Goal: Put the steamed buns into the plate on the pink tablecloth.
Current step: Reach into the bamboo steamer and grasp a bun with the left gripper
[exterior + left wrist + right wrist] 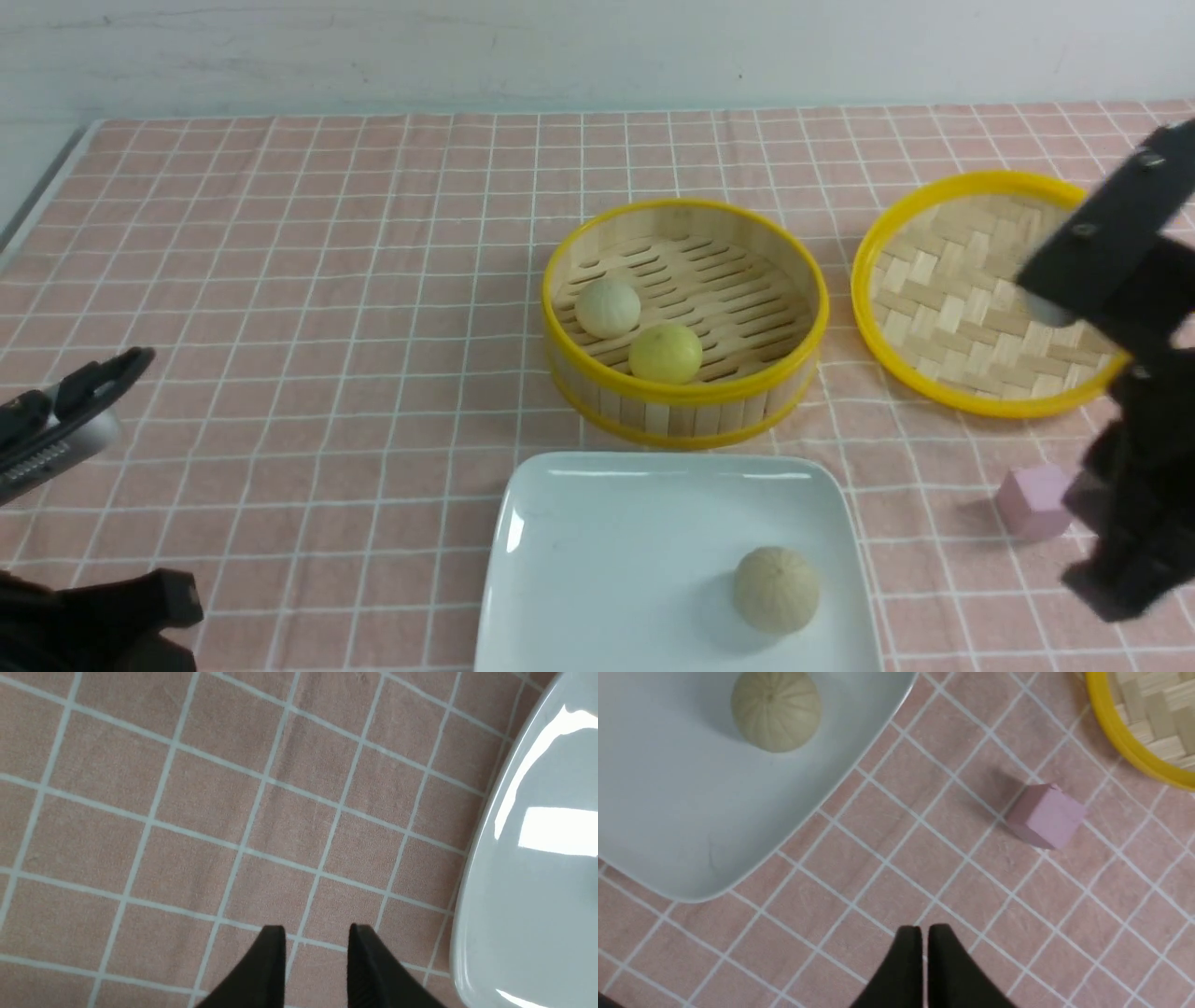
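One beige steamed bun lies on the white square plate at the front of the pink tablecloth. A pale bun and a yellow bun rest in the bamboo steamer basket behind the plate. My left gripper hovers over bare cloth left of the plate's rim, open and empty. My right gripper is shut on nothing, above the cloth to the right of the plate.
The woven bamboo lid lies right of the basket, partly hidden by my right arm. A small pink cube sits on the cloth between the plate and my right arm.
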Controlling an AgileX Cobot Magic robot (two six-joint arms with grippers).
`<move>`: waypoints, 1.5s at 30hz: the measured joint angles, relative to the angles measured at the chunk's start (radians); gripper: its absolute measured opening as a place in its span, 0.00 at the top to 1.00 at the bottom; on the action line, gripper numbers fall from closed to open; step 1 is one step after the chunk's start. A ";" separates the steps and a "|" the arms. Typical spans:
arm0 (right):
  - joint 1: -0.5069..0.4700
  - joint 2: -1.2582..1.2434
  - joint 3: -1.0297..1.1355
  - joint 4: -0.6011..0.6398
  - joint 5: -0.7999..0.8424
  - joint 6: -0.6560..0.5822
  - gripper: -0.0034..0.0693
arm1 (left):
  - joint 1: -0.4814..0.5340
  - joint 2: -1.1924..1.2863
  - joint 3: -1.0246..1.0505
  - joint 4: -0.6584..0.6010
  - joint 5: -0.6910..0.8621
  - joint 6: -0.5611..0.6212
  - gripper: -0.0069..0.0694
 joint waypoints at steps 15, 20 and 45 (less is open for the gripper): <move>0.000 -0.755 0.548 -0.039 -0.470 0.052 0.97 | 0.000 0.256 -0.367 -0.249 0.075 0.287 0.91; 0.000 -0.810 0.660 -0.091 -0.557 0.053 0.96 | -0.021 0.404 -0.447 -0.443 0.113 0.431 0.91; 0.000 -0.819 0.695 -0.174 -0.607 0.056 0.95 | -0.608 1.289 -1.360 0.162 0.037 0.210 0.46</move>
